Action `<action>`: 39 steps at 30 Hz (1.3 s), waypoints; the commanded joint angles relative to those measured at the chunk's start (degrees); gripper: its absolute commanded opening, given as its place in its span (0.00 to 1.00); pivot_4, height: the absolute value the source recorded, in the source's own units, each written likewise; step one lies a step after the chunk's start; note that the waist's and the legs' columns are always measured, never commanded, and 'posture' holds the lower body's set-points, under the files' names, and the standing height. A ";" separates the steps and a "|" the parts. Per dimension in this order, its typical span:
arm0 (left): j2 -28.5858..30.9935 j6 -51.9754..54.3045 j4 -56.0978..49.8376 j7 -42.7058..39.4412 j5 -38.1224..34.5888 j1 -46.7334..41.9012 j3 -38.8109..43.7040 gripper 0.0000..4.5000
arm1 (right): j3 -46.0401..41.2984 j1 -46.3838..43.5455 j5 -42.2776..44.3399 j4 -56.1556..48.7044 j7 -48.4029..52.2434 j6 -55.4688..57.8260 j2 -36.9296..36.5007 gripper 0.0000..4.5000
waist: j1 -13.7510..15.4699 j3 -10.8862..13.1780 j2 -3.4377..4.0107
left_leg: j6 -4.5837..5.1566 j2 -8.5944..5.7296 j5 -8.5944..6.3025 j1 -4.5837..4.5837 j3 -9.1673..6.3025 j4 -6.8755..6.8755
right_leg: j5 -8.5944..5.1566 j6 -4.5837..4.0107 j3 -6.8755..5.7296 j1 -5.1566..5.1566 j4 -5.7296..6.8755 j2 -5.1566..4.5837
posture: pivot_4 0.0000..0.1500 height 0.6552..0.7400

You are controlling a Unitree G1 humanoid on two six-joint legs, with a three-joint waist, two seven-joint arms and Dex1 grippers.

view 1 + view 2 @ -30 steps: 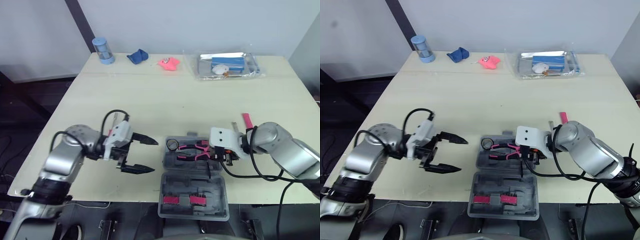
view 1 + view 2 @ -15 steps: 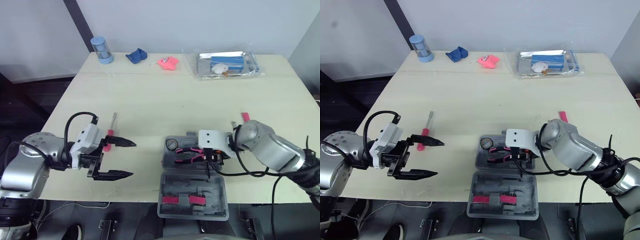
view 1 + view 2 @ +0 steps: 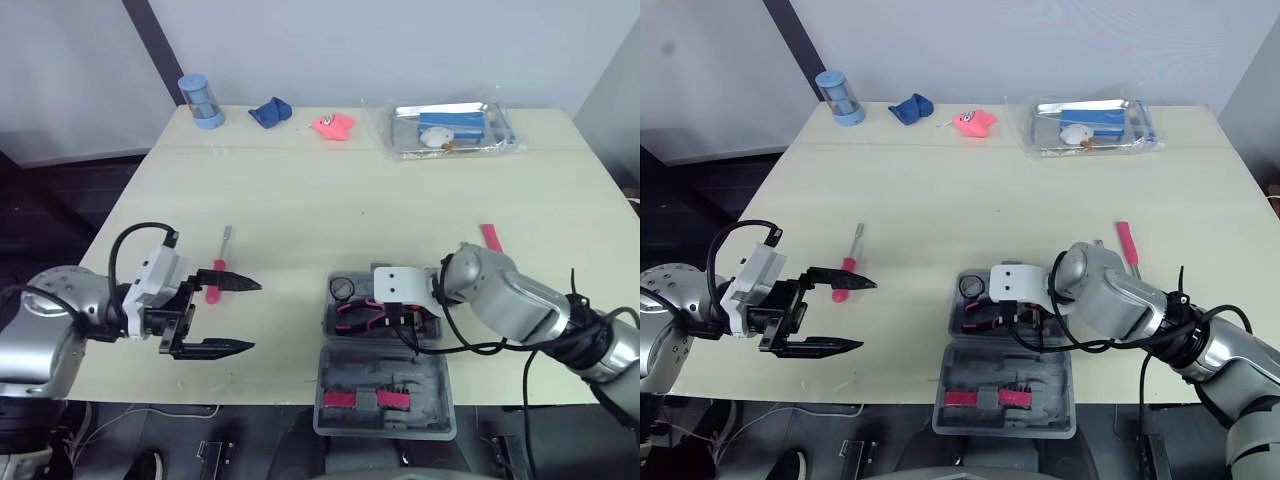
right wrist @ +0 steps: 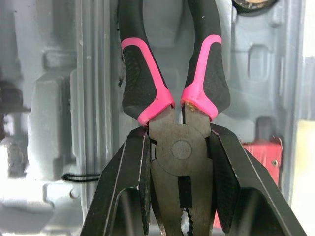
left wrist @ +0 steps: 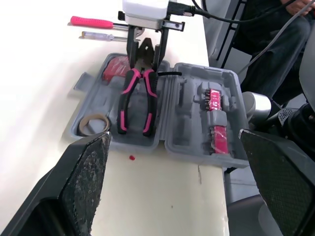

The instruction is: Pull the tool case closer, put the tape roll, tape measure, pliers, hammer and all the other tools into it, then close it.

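The grey tool case lies open at the table's front edge, with its lid toward me holding pink bits. In its tray lie a tape roll, a red tape measure and the pink-handled pliers. My right gripper is shut on the pliers' head, low over the tray. To the left of the case, my left gripper is wide open and holds nothing. A pink screwdriver rests just beyond its far finger. Another pink-handled tool and a clear screwdriver lie right of the case.
Along the table's far edge stand a blue cup, a blue cloth, a pink toy and a metal tray in plastic wrap. Bare tabletop spreads between these and the case.
My left arm has drawn back to the left, uncovering the pink screwdriver. My right gripper has shifted the pliers slightly leftward and down within the case's tray.
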 commanded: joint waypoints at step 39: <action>-0.50 -3.10 0.53 -1.90 -0.61 -0.21 -0.59 1.00 | -23.44 14.58 9.75 7.48 -2.84 -22.36 7.95 0.29 | -1.20 -0.01 -0.02 | 0.00 0.01 0.01 0.03 0.09 0.00 | -0.05 -0.08 0.03 -0.21 0.38 -0.01 | 1.00 1.00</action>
